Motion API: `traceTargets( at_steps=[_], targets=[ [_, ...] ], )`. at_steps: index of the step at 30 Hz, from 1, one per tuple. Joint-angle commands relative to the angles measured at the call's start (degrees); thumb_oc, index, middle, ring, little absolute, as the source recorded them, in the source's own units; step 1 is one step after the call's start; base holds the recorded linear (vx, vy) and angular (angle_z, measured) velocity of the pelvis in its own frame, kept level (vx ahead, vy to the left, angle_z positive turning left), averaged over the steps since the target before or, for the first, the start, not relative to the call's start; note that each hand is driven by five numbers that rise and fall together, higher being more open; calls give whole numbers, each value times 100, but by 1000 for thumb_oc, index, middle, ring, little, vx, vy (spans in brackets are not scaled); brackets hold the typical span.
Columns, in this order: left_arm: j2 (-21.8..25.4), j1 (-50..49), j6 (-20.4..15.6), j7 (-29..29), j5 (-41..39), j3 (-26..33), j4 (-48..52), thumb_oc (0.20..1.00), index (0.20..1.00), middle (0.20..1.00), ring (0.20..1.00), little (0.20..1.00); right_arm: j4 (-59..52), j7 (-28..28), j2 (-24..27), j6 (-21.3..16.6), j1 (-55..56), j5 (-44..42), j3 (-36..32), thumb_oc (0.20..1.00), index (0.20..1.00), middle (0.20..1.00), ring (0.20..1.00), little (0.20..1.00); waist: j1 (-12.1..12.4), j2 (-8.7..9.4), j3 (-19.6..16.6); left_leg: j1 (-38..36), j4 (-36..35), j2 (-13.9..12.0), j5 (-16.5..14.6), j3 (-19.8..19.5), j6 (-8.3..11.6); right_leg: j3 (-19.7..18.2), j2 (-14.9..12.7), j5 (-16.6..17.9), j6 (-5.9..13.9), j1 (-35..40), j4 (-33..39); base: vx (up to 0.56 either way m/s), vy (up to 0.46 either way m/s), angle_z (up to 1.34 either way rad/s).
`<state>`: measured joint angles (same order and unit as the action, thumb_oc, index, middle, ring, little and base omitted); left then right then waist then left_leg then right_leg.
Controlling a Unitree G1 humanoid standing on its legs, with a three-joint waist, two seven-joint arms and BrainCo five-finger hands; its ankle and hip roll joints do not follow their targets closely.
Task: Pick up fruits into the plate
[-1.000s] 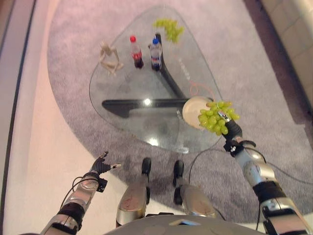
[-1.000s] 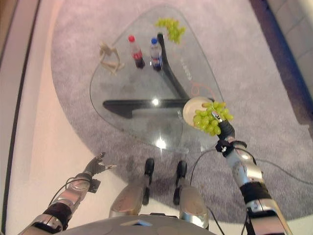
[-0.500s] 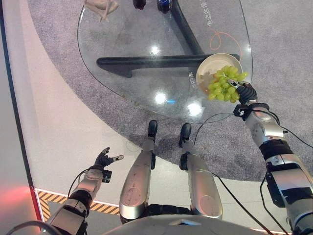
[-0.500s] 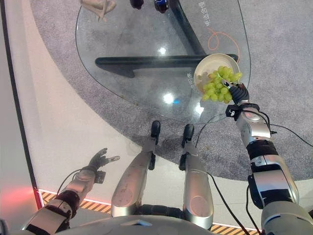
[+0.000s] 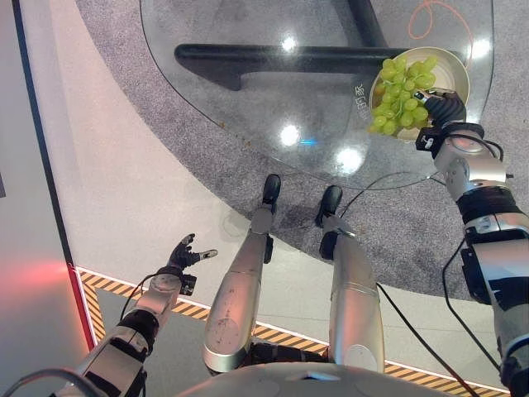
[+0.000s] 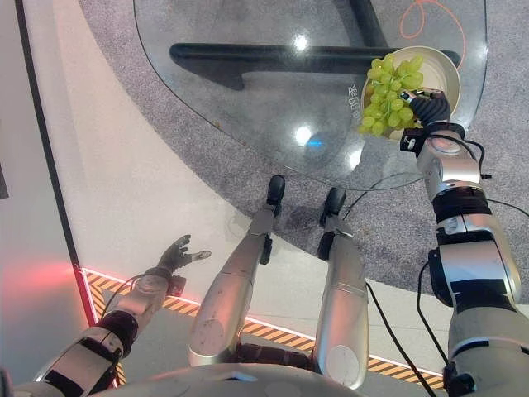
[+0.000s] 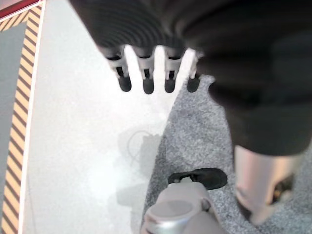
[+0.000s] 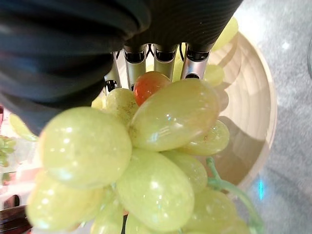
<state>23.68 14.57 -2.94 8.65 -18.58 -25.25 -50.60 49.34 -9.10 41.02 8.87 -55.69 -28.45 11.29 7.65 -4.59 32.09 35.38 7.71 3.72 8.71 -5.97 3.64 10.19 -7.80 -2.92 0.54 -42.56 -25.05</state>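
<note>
A bunch of green grapes (image 5: 398, 95) hangs over the near left part of a pale round plate (image 5: 455, 70), which stands on the glass table (image 5: 248, 107) near its right edge. My right hand (image 5: 444, 107) is shut on the bunch from the near side. In the right wrist view the grapes (image 8: 146, 161) hang close before the fingers (image 8: 165, 54), with the plate's wooden bowl (image 8: 253, 107) beneath. My left hand (image 5: 183, 253) hovers low over the pale floor at the left, open and holding nothing, its fingers (image 7: 146, 78) straight.
The table's black base (image 5: 273, 58) shows through the glass. An orange cord (image 5: 430, 16) loops on the table beyond the plate. Grey carpet (image 5: 413, 240) lies under the table. A yellow-and-black striped line (image 5: 107, 291) crosses the floor near my left arm.
The whole picture has shifted as the camera moved: the table now sits higher in view. The grapes stay in my right hand and now hang further over the plate.
</note>
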Motion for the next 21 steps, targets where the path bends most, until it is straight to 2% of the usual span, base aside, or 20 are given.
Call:
traceTargets(
  at_steps=[1, 2, 7, 10, 13, 19, 21],
  targets=[
    [-31, -331, -109, 101, -158, -176, 66, 1000, 1000, 1000, 1000, 1000, 194, -327, 544, 131, -19, 140, 406, 479, 479, 479, 479, 479, -28, -485, -230, 182, 733, 117, -785, 249, -218, 178, 89, 95, 258, 75, 153, 0, 0, 0],
    [-17, -336, -111, 103, -190, -196, 93, 1000, 1000, 1000, 1000, 1000, 236, -512, 564, 188, -105, 141, 418, 1000, 1000, 1000, 1000, 1000, -18, -507, -230, 219, 746, 124, -789, 258, -228, 174, 91, 94, 260, 21, 126, 0, 0, 0],
    [-7, -408, -200, 97, -282, -244, 162, 1000, 1000, 1000, 1000, 1000, 257, -1040, 590, 337, -192, 294, 435, 1000, 1000, 1000, 1000, 1000, -23, -560, -230, 230, 700, 140, -772, 278, -254, 128, 132, 112, 252, -35, 137, -12, 39, 1],
    [-9, -431, -254, 85, -265, -214, 129, 1000, 1000, 1000, 1000, 1000, 219, -1164, 603, 392, -155, 296, 454, 1000, 1000, 1000, 1000, 1000, -31, -539, -230, 170, 672, 140, -779, 281, -267, 118, 156, 115, 252, 13, 163, -4, 10, 0],
    [10, -399, -305, 75, -285, -164, 75, 1000, 1000, 1000, 1000, 1000, 166, -1308, 614, 447, -82, 509, 475, 1000, 1000, 1000, 1000, 1000, -69, -463, -230, 9, 621, 123, -803, 296, -293, 97, 202, 127, 257, 158, 226, 0, 0, 0],
    [31, -340, -285, 68, -261, -23, -16, 1000, 1000, 1000, 1000, 1000, 10, -1421, 570, 278, 345, 386, 270, 1000, 1000, 1000, 1000, 1000, -159, -284, -230, -406, 460, 40, -821, 356, -306, 70, 269, 132, 284, 556, 357, -6, -1, -1],
    [31, -323, -280, 49, -223, 20, -123, 1000, 1000, 1000, 1000, 1000, -1, -1420, 501, 107, 585, 314, 141, 1000, 1000, 1000, 1000, 1000, -199, -208, -230, -628, 374, 4, -835, 360, -301, 62, 282, 135, 291, 781, 443, -9, -5, -8]
  ],
)
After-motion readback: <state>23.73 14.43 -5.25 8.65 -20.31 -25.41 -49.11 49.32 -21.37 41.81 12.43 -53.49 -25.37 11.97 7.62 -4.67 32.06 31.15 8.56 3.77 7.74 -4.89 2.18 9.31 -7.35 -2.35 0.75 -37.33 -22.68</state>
